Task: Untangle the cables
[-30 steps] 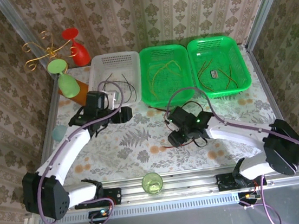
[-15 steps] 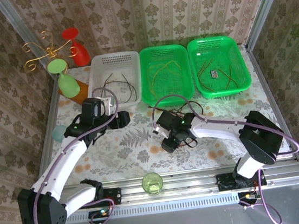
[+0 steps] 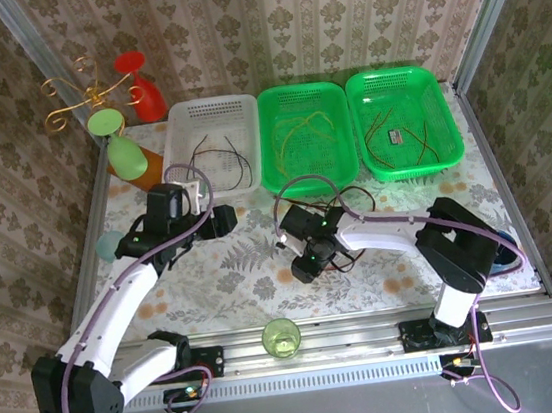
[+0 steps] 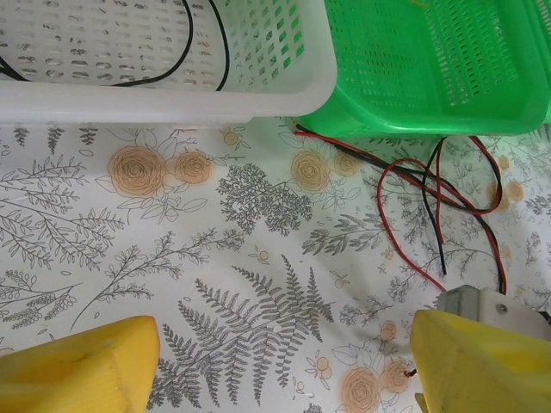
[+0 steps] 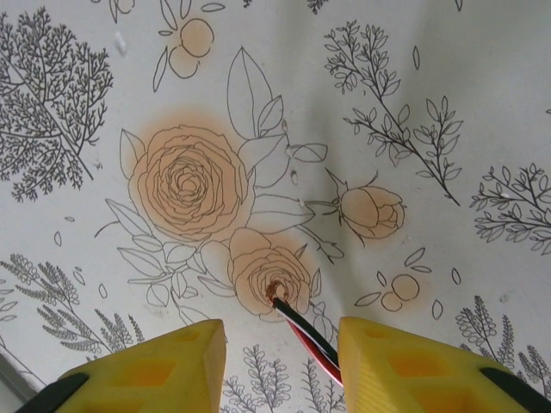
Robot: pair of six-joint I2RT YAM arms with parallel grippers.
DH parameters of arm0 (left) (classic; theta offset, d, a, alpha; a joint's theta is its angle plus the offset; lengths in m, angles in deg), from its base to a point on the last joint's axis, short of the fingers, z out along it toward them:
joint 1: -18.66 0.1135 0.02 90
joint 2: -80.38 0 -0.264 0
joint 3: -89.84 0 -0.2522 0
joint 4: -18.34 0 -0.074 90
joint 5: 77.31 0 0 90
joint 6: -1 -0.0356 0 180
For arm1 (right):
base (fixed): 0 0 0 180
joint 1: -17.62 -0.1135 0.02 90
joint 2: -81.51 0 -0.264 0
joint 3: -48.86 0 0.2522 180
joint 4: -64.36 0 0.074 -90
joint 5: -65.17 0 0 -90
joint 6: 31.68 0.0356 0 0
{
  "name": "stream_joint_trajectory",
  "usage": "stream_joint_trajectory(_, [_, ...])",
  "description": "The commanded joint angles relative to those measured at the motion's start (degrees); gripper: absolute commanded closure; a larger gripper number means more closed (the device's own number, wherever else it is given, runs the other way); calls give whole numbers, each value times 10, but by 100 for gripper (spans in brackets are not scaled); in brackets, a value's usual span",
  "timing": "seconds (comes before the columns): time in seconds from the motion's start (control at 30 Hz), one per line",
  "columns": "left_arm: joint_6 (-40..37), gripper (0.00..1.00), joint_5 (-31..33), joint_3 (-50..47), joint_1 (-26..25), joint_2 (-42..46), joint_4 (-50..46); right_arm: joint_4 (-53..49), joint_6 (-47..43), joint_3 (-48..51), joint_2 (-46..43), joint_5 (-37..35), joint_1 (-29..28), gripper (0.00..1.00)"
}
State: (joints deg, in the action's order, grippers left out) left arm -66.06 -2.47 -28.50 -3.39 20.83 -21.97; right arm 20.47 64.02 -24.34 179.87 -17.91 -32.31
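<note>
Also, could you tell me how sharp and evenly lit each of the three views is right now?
Top external view: even, diffuse light, all sharp, only faint shadows. Left wrist view: the tablecloth and the cables are crisp, the left fingers soft at the near edge. Right wrist view: bright, the print sharp, the right fingers slightly blurred.

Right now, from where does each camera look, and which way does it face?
Top external: above and behind the arms, looking down at the table; both arms show, left gripper and right gripper.
Left wrist: on the left arm, facing the white basket, green basket and cables; its yellow fingers show.
Right wrist: on the right arm, close above the table; cable ends lie between its fingers.
Shared: top and left wrist show the white basket.
</note>
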Motion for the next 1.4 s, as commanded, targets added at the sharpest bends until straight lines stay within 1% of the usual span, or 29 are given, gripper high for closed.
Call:
stream_joint_trajectory(0.0, [10,23,6,0,2,13,-1,-10,13,-19,10,-4,-3,64])
stream_joint_trajectory(0.23, [9,23,5,2,2,15,-4,13,11,-10,14,-3,-2,69])
stream_joint_trajectory(0.47, [9,23,5,1,1,15,1,42,21,2,18,-18,0,70])
stream_joint_trajectory(0.7, [9,23,7,-2,1,14,1,43,22,8,32,-27,3,73])
stream_joint_trajectory(0.9, [9,23,7,0,1,11,2,34,21,11,29,-35,2,73])
stream_joint_trajectory(0.93, [8,23,7,1,2,11,1,32,20,10,30,-36,3,75])
stream_joint_trajectory(1.03, [9,23,7,1,0,9,2,34,19,11,26,-37,3,85])
stream_joint_trajectory(1.1, [8,23,7,2,1,9,3,34,19,11,25,-37,3,86])
stream_joint_trajectory(1.2, [6,23,7,2,0,9,3,37,17,9,33,-45,4,85])
stream_joint_trajectory(1.27, [7,23,7,3,1,8,3,37,15,5,40,-45,5,86])
stream_joint_trajectory(1.37, [6,23,7,4,0,8,1,38,15,2,40,-46,5,96])
